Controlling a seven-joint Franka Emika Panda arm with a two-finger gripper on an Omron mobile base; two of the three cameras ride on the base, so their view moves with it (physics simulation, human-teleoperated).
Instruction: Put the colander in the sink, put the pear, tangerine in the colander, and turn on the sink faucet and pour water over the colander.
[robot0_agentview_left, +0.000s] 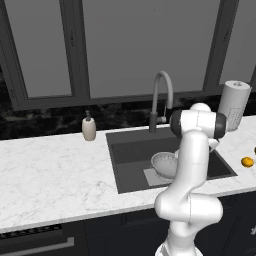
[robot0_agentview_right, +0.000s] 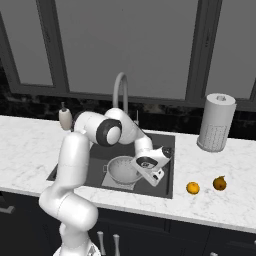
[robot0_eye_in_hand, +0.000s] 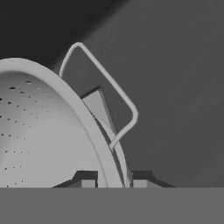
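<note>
Gripping colander (robot0_eye_in_hand: 39, 131) rim, fingers (robot0_eye_in_hand: 85, 181) closed on it | colander inside sink (robot0_agentview_right: 165, 187) | tangerine (robot0_agentview_right: 193, 188) on counter

Silver metal colander (robot0_agentview_right: 121, 170), satin and peppered with holes, sits in a matt dark grey sink (robot0_agentview_left: 131, 150). White veined marble counter (robot0_agentview_left: 55, 175) (smooth, faintly glossy), brushed grey faucet (robot0_agentview_left: 161, 95).

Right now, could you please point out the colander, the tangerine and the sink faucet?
colander (robot0_agentview_right: 121, 169), right base view, inner bowl.
tangerine (robot0_agentview_right: 193, 188), right base view, middle of fruit.
sink faucet (robot0_agentview_left: 161, 81), left base view, arched spout.
</note>
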